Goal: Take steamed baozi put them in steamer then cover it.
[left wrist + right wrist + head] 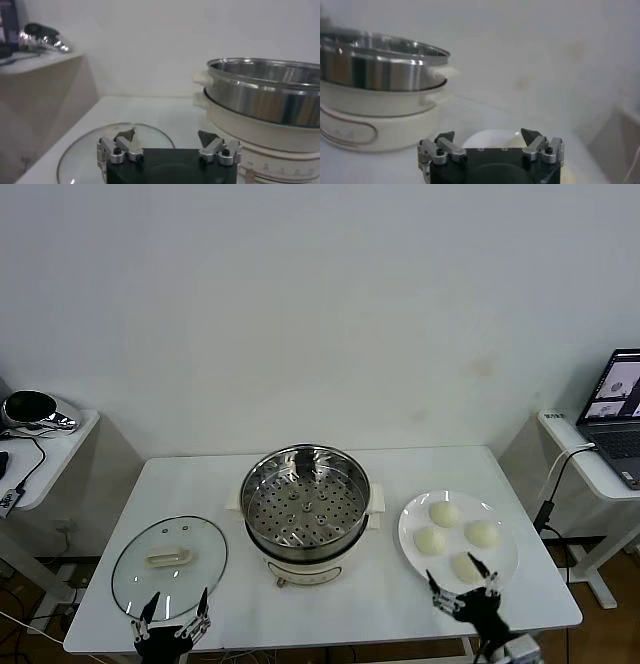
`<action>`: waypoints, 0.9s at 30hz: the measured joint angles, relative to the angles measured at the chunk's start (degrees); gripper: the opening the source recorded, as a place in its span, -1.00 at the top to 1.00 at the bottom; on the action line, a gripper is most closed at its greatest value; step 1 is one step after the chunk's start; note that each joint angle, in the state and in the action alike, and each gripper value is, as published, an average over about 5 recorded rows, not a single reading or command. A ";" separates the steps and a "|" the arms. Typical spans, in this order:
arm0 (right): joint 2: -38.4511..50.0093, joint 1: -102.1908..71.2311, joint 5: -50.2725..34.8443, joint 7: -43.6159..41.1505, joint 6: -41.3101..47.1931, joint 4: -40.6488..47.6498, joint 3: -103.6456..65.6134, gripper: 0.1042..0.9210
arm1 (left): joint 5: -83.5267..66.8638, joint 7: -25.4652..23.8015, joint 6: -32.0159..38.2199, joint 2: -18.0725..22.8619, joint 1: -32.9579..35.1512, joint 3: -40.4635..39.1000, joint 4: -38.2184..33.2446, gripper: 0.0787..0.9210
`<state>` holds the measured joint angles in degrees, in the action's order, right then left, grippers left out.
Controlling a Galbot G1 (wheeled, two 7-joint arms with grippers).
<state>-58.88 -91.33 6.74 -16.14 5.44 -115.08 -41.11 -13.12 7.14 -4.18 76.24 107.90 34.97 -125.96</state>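
Observation:
Several cream-white baozi lie on a flat white plate at the table's right. The steel steamer with its perforated tray stands uncovered at the centre on a cream base; it also shows in the left wrist view and the right wrist view. The glass cover with its cream bar handle lies flat at the left, seen also in the left wrist view. My left gripper is open at the cover's near edge. My right gripper is open just before the nearest baozi, seen pale in the right wrist view.
The white table ends just behind both grippers. A side table with a shiny metal object stands at the far left. A laptop sits on a side table at the far right, with a cable hanging beside it.

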 measured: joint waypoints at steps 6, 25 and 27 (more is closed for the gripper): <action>9.30 7.59 6.04 -8.94 1.22 3.88 0.81 -0.76 | 1.68 -1.17 -1.08 -0.69 -1.18 0.52 -0.10 -0.77; 26.05 52.22 14.73 -38.16 2.42 27.00 34.09 -0.76 | 5.30 -2.54 -2.03 -1.53 -2.94 2.17 -0.20 -0.77; 25.66 56.46 15.29 -40.22 1.94 29.65 38.30 -0.76 | 5.54 -2.59 -2.06 -1.59 -3.26 2.43 -0.12 -0.77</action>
<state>-33.22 -34.87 22.02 -56.36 7.38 -85.43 -2.81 -7.58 4.55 -6.24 74.65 104.64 37.40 -126.08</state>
